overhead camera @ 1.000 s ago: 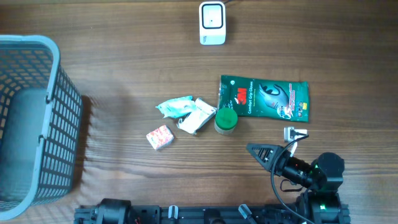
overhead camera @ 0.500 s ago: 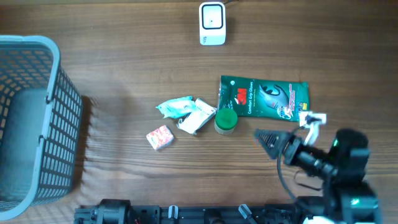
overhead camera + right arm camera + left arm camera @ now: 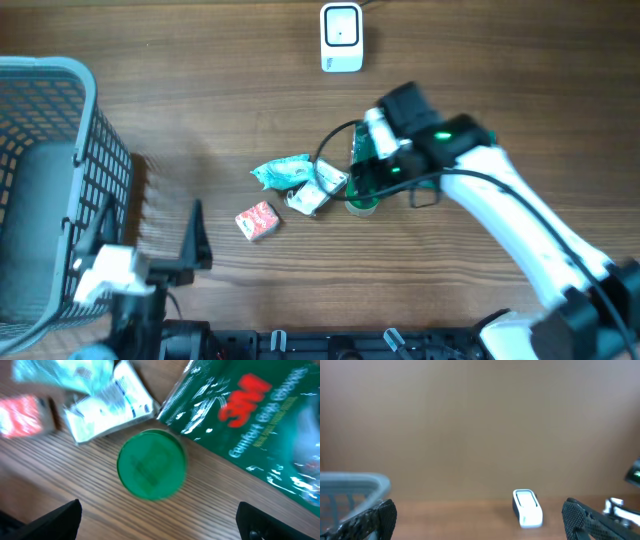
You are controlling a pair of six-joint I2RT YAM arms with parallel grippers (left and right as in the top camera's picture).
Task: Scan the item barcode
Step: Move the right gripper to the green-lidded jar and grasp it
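The white barcode scanner stands at the table's far edge, and the left wrist view shows the scanner ahead. Several items lie mid-table: a teal packet, a white packet, a red box, a green-lidded jar and a green glove pack mostly under my right arm. My right gripper hovers open over the jar. From the right wrist, the green lid lies just ahead of the open right gripper, untouched. My left gripper is open and empty at the front left.
A grey-blue mesh basket fills the left edge, close beside my left arm, and its rim shows in the left wrist view. The glove pack lies right behind the jar, and the white packet to the jar's left.
My right arm has swung from the front right corner up and left, over the jar. My left arm has come into view at the front left beside the basket.
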